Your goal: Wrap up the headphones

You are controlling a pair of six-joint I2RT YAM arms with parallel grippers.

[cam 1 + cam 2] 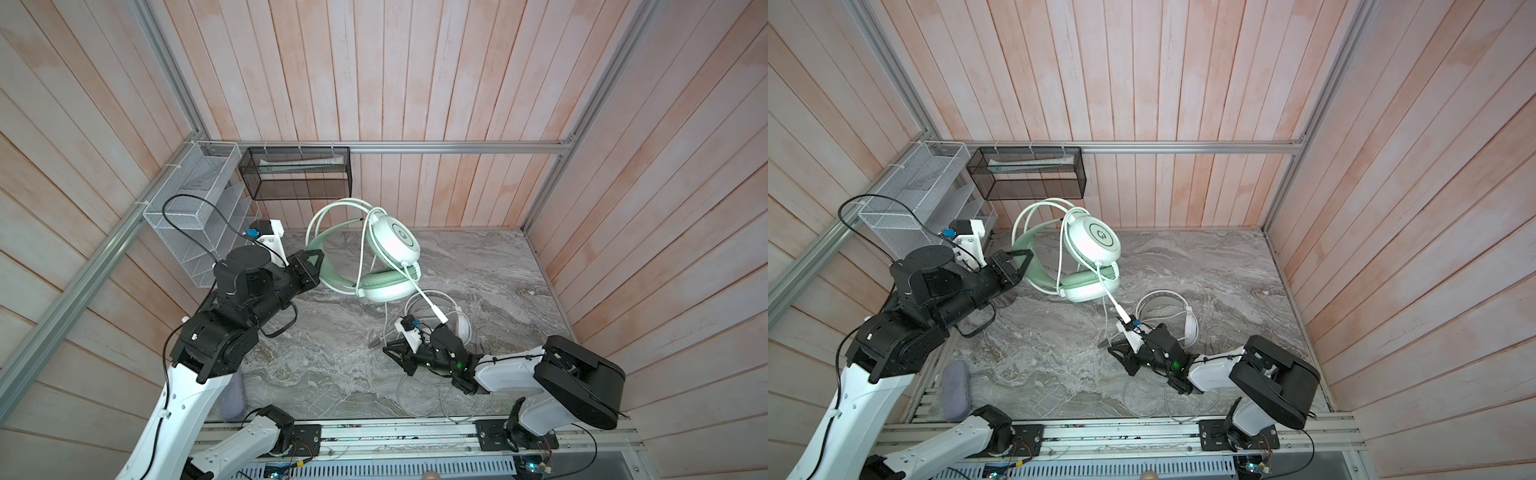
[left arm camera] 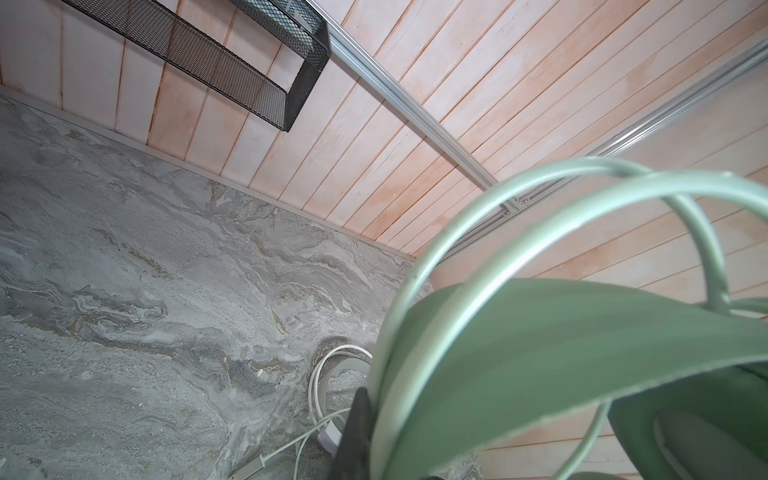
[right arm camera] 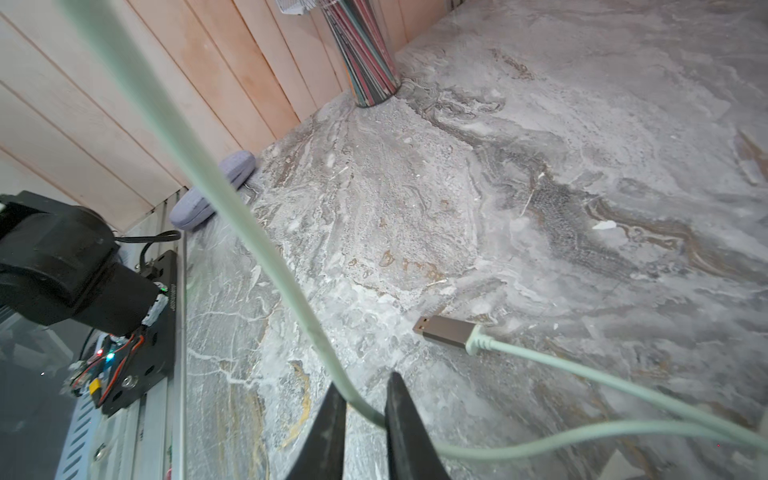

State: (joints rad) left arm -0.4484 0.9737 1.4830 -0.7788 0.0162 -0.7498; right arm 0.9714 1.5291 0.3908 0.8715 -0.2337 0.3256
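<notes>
Left gripper (image 1: pixel 318 257) is clamped on the headband of the pale mint-green over-ear headset (image 1: pixel 395 241), held near the back of the grey marble tabletop (image 1: pixel 498 270).
The thin mint cable (image 3: pixel 257 232) loops over the headband and runs down between the narrowly spaced jaws of the right gripper (image 3: pixel 363 382); I cannot tell whether they pinch it. Its metal USB plug (image 3: pixel 446 332) lies on the marble, and the white headset (image 1: pixel 457 320) lies just beside that gripper.
</notes>
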